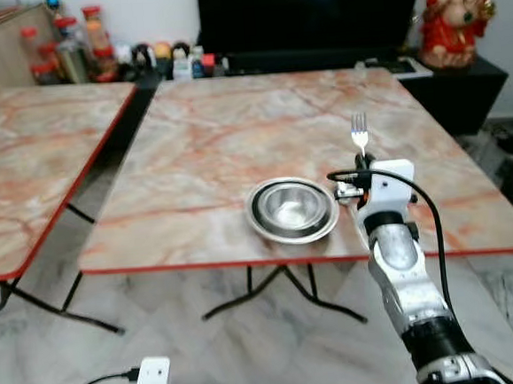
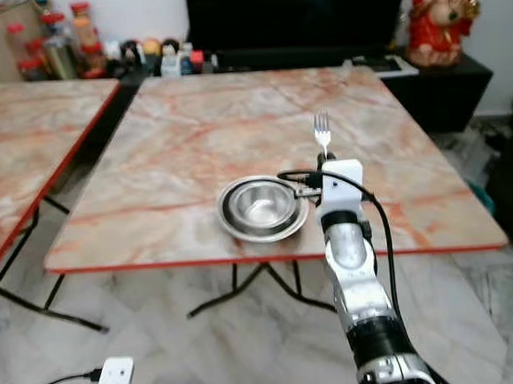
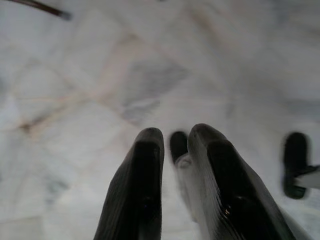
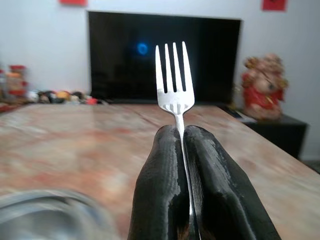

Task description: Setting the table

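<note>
While the left gripper (image 3: 172, 165) is hanging narrow over the floor, the right gripper (image 4: 182, 137) is pinching the fork (image 1: 359, 134), prongs pointing up-frame, just right of the bowl (image 1: 291, 209).

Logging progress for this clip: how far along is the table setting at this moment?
Done: a steel bowl nested in a plate sits near the front edge of the marble table. In hand: the right tool is shut on a fork, held upright over the table just right of the plate. Left: the fork is not yet laid down. The left tool hangs idle over the floor.
</note>
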### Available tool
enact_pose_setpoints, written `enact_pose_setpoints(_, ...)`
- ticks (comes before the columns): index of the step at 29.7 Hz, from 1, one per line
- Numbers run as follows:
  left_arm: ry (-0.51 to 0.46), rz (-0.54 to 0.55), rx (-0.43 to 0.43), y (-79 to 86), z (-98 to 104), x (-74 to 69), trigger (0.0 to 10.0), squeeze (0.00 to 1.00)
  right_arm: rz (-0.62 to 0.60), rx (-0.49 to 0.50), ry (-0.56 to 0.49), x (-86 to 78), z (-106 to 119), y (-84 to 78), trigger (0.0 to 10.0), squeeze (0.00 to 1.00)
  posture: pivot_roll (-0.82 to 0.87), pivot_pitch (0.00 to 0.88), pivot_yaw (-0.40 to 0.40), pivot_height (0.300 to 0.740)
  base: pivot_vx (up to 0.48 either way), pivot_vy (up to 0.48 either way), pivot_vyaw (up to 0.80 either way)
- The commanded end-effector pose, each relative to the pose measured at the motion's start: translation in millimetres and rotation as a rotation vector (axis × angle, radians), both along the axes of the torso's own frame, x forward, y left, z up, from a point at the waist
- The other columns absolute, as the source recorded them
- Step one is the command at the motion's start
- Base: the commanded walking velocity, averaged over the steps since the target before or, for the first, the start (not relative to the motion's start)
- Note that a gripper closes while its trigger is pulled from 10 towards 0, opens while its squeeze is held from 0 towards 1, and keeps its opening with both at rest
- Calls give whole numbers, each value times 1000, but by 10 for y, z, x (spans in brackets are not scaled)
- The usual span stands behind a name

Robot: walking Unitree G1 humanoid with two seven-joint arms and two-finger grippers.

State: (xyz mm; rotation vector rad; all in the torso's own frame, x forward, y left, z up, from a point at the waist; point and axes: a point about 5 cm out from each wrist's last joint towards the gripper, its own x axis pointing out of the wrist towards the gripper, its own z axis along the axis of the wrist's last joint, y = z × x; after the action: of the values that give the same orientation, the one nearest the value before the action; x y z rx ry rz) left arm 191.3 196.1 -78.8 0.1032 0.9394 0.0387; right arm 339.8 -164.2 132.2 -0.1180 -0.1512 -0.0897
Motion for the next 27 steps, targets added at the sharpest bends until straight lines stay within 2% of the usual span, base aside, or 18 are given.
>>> enact_pose_setpoints(1, 7, -3, -6, -37, -13, -13, 10000, 0, -1, 11, -18, 25, 66, 2, 10000, 0, -8, 0, -4, 736, 0, 0, 0)
enact_pose_setpoints(20, -5, 23, -16, -35, -6, -2, 10000, 0, 31, 31, 13, 25, 7, 113, 10000, 0, -7, 0, -8, 736, 0, 0, 0)
enact_pose_setpoints(27, -2, 23, -12, -28, -8, -7, 10000, 0, 65, 7, 25, 20, -15, 174, 10000, 0, -8, 0, -7, 736, 264, 0, 0)
